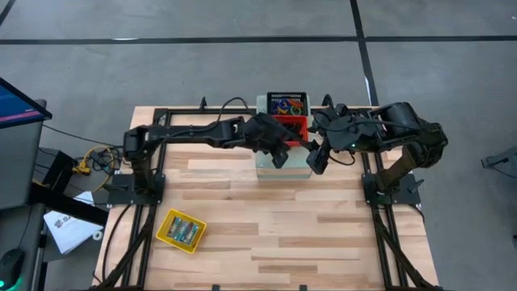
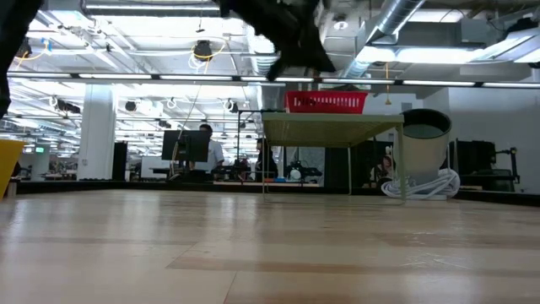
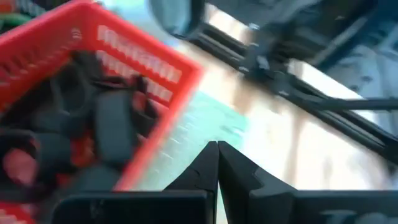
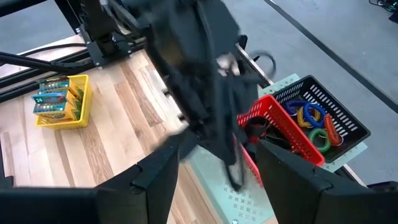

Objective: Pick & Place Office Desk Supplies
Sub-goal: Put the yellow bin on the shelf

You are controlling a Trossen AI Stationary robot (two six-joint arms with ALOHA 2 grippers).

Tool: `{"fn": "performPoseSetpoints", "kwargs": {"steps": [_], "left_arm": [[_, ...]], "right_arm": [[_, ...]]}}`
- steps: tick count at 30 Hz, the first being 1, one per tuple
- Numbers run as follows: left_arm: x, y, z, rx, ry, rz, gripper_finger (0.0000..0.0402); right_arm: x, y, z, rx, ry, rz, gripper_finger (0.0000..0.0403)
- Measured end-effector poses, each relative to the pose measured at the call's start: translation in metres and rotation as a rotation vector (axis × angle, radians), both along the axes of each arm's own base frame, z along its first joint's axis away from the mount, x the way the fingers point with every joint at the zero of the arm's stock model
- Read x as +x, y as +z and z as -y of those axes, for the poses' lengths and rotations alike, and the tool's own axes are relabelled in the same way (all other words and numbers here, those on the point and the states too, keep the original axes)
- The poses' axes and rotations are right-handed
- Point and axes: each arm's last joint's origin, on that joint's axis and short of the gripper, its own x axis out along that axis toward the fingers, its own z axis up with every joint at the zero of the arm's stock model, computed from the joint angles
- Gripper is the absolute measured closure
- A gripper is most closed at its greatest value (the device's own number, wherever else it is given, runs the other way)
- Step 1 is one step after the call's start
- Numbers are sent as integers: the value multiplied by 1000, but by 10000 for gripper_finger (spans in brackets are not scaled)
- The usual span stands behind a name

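The left gripper point(image 3: 217, 163) has its fingers pressed together and holds nothing, just beside the red basket point(image 3: 140, 59) of black binder clips point(image 3: 112, 127). The right gripper point(image 4: 214, 165) is half open and empty. Coloured loops point(image 4: 314, 121) lie in the black basket point(image 4: 345, 121); green-blue packets point(image 4: 53, 99) fill the yellow tray point(image 4: 82, 93), well apart.

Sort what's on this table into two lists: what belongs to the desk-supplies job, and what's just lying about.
Belongs to the job:
- red basket holding black binder clips
- black basket holding coloured elastic loops
- yellow tray of green-blue packets
- left end effector, shut; right end effector, open

Just lying about:
- pale green perforated stand under the baskets
- papers beside the table
- monitor
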Motion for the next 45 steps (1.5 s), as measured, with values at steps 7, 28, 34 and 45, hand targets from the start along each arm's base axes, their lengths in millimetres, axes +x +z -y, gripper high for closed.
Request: {"fn": "performPoseSetpoints", "kwargs": {"steps": [7, 28, 34, 45], "left_arm": [[-35, 60, 29, -43, -311, 129, 401], [-180, 69, 142, -5, -708, -712, 244], [-171, 25, 143, 1, -859, -858, 244], [-189, -53, 121, -118, -894, -987, 265]], "right_arm": [[0, 1, 0, -13, -12, 6, 193], [3, 4, -2, 7, -17, 67, 193], [4, 3, -7, 22, -14, 68, 193], [1, 2, -19, 33, -1, 78, 193]]}}
